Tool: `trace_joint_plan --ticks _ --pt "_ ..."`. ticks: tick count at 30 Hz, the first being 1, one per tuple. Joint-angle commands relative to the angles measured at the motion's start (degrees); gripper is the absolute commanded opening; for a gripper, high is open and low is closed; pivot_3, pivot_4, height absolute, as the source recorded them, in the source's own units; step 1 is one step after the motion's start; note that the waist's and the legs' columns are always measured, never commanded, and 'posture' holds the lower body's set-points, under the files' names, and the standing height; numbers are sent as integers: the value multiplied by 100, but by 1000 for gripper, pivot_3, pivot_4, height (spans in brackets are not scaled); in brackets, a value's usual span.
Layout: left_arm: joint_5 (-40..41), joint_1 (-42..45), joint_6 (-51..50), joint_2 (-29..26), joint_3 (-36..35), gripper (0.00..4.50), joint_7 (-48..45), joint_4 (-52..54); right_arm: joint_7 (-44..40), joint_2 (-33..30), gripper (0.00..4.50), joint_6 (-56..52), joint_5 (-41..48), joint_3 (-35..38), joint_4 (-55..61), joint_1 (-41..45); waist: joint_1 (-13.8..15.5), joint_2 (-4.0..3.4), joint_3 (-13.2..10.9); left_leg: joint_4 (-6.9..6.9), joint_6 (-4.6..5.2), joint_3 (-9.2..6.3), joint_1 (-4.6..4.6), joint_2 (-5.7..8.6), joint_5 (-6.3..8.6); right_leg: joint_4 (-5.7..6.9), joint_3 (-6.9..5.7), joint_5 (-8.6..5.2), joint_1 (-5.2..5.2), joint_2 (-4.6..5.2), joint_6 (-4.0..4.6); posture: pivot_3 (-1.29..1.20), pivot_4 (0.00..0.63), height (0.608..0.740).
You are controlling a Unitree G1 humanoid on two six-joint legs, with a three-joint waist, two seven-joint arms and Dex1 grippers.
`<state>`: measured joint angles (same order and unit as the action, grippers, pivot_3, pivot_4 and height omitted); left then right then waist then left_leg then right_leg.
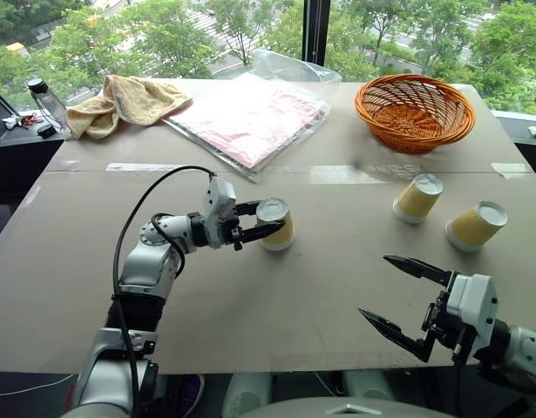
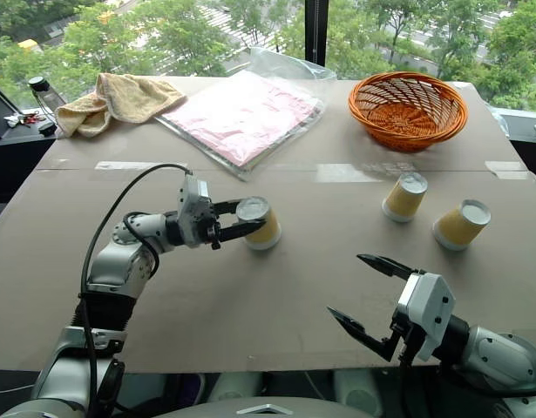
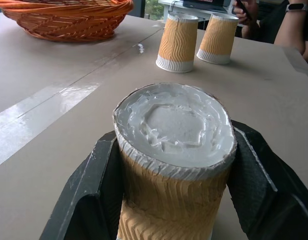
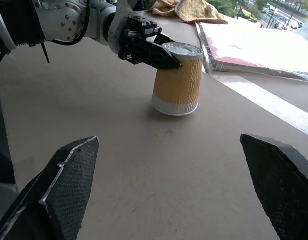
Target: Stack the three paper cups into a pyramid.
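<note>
The left pincer [image 1: 266, 222] gripped an upturned cup [image 1: 276, 224] mid-desk [image 1: 250, 305], the right pincer [image 1: 403, 300] gaped empty; best carried upright, gently, beside the two cups [image 1: 417, 198] near the basket [image 1: 414, 111].

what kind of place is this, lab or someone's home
Probably an upper-floor office or lab, not a home: a large plain table beside tall windows looking down on treetops and a road, with a seated person at a nearby desk.
</note>
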<state>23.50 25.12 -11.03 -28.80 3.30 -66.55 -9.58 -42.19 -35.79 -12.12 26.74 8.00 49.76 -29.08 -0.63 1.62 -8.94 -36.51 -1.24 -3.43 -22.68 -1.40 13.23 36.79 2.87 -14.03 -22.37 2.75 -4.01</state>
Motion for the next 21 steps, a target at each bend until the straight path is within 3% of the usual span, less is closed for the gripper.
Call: trace_joint_plan --ticks 1,12,13,16,17,21 --pt "-246 231 194 140 167 2236 100 35 148 57 4500 79 -35 170 257 -95 -4 0 0 0 0 0 0 0 0 0 0 0 0 0 0 0 150 740" --pt "-699 486 752 709 450 2236 241 -671 531 289 4500 79 -320 276 294 -376 8 0 1 -2 0 -2 0 2 0 1 0 0 1 0 -1 0 150 740" --pt "-735 497 855 738 448 3231 255 -724 541 292 4500 82 -339 273 293 -386 9 -1 1 -2 0 -2 0 2 0 1 0 0 2 0 -1 0 150 740" --pt "-658 510 817 849 412 4236 240 -752 596 317 4500 72 -386 277 242 -356 1 -1 1 -4 0 -2 1 3 0 1 1 1 3 0 -1 0 150 740" --pt "-618 494 777 874 396 4478 233 -703 634 337 4500 53 -391 293 216 -325 0 -1 1 -4 0 -3 1 3 0 1 0 1 2 0 -1 0 150 740" --pt "-354 299 450 737 172 4478 216 -361 1047 530 4500 -92 -436 465 86 -53 -13 0 1 -4 0 -4 0 3 0 1 0 1 2 0 -1 0 150 740"
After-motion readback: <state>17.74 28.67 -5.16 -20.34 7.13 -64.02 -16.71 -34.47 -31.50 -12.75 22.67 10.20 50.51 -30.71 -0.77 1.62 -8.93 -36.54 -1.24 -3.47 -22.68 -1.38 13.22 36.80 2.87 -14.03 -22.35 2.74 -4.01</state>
